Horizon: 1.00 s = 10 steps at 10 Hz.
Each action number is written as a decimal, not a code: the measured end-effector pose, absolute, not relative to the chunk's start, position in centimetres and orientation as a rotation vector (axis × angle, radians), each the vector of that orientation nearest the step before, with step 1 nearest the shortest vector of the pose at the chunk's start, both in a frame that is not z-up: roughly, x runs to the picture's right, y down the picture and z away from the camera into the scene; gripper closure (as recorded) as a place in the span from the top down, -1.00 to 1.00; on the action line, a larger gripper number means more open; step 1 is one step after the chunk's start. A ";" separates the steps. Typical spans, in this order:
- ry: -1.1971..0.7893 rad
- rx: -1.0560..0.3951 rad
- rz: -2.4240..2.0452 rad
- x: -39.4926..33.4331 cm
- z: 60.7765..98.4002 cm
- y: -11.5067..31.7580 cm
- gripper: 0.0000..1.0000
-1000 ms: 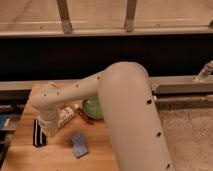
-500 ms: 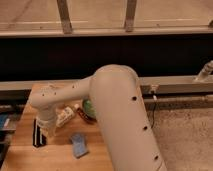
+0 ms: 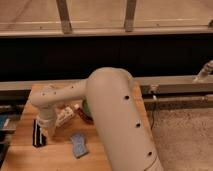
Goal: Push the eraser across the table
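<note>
the robot's pale arm (image 3: 107, 107) fills the middle of the camera view, rising from the lower right and bending out toward nine o'clock over the desk (image 3: 55, 159), a light-brown plank top. the arm's last segment turns down at the left, and the hand (image 3: 46, 131) hangs low over the left part of the desk, its tip close to the wood. whether its fingers are spread or closed cannot be told from here, and nothing can be seen held in it.

the eraser (image 3: 38, 133), a small black oblong block with pale lengthwise stripes, lies on the desk near its left edge, long side running roughly from twelve to six o'clock. it sits just beside the hand, on the hand's nine o'clock side; the two look close enough to touch, but whether they actually meet cannot be told, since the wrist covers part of the block's right side.

at about four o'clock from the hand a blue-grey sponge-like pad (image 3: 78, 144) lies flat on the wood, apart from the eraser. at about two o'clock from the hand a white printed carton (image 3: 66, 115) rests under the forearm, partly hidden by it. beyond the desk, toward twelve o'clock, runs a dark wall panel (image 3: 100, 57).
</note>
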<state>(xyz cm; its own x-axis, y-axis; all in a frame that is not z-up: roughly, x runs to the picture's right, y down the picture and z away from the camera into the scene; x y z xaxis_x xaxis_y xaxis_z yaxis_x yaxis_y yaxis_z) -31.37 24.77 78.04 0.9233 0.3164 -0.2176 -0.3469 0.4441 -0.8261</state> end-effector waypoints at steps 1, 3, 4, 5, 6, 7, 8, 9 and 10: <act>0.029 -1.041 0.402 -31.9 78.5 24.8 -1.00; 0.033 -1.055 0.380 -32.7 79.2 24.8 -1.00; 0.028 -1.059 0.364 -33.7 79.7 24.6 -1.00; 0.019 -1.060 0.343 -35.0 80.1 24.3 -1.00; 0.014 -1.061 0.324 -35.9 80.3 24.1 -1.00; 0.010 -1.061 0.304 -36.6 80.5 23.8 -1.00; 0.004 -1.058 0.288 -37.5 80.6 23.5 -1.00; 0.001 -1.056 0.267 -38.4 80.7 23.4 -1.00; 0.001 -1.054 0.252 -39.0 80.7 23.2 -1.00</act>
<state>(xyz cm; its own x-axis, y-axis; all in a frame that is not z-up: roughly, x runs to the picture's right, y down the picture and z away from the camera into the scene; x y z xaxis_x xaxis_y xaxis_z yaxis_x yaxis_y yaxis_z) -38.98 23.23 80.72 0.9713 0.2047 -0.1208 -0.2056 0.4683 -0.8593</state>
